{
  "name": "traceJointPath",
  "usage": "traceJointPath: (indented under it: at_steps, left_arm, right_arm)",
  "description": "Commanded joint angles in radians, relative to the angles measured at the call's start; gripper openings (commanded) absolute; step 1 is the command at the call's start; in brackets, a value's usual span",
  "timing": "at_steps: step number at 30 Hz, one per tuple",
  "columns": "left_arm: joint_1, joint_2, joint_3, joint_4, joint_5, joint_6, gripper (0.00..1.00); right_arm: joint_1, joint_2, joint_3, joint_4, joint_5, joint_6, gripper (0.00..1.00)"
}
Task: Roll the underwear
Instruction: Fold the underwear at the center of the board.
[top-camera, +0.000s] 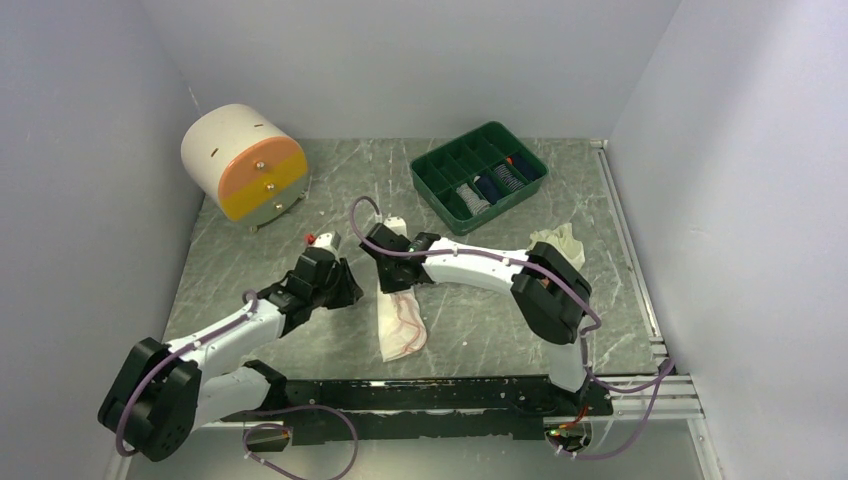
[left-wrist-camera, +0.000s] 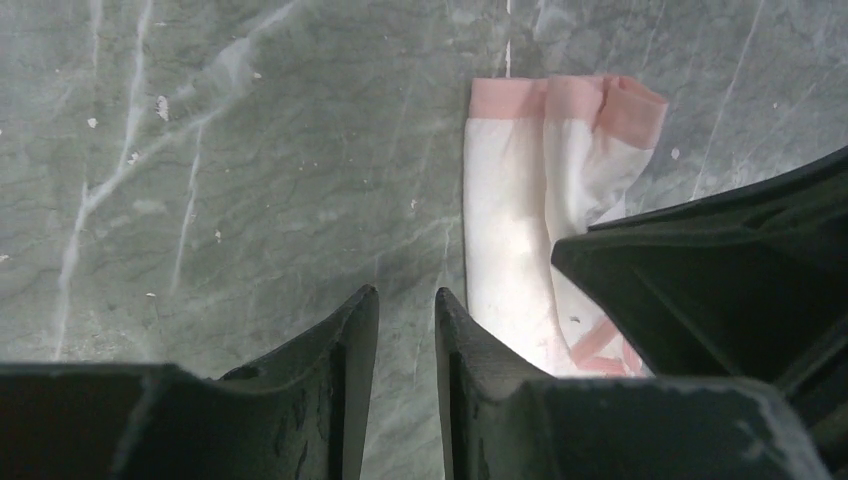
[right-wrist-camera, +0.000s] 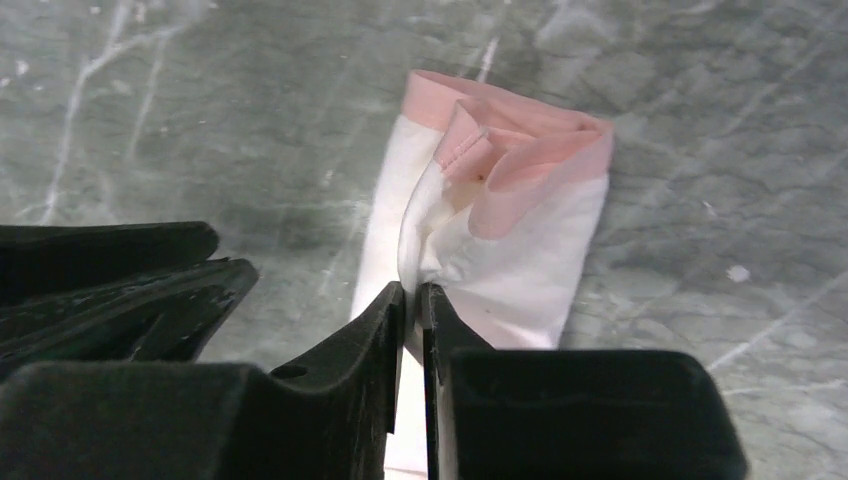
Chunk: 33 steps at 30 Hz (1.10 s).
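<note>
White-and-black arms (top-camera: 470, 262), purple cables (top-camera: 352, 212)

the table (top-camera: 480, 325) looks like grey-green stone, matt, veined in white and flecked with pale specks. the pink-banded underwear (right-wrist-camera: 520, 260) is thin, soft white cloth, faintly sheer, with a stitched pink band, and the cream underwear (top-camera: 560, 243) is crumpled soft cloth too. the left gripper (left-wrist-camera: 405, 300) and right gripper (right-wrist-camera: 412, 292) are matt black plastic with a slightly grainy face, the arm shells (top-camera: 470, 262) smooth glossy white plastic, and the green tray (top-camera: 432, 192) smooth plastic with a dull sheen.
</note>
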Motion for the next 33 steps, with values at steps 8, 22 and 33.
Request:
traceJointPath:
  at_steps: [8, 22, 33]
  left_arm:
    - [0.032, -0.036, 0.004, -0.019, 0.027, -0.012, 0.32]
    - [0.040, -0.068, 0.026, 0.081, 0.226, 0.080, 0.42]
    - [0.040, 0.235, 0.295, 0.052, 0.326, 0.203, 0.45]
  right_arm:
    - [-0.005, 0.035, 0.020, 0.170, -0.230, 0.020, 0.25]
    - [-0.086, -0.332, -0.396, 0.401, -0.203, 0.024, 0.27]
    - [-0.097, -0.344, -0.580, 0.604, -0.326, 0.017, 0.26]
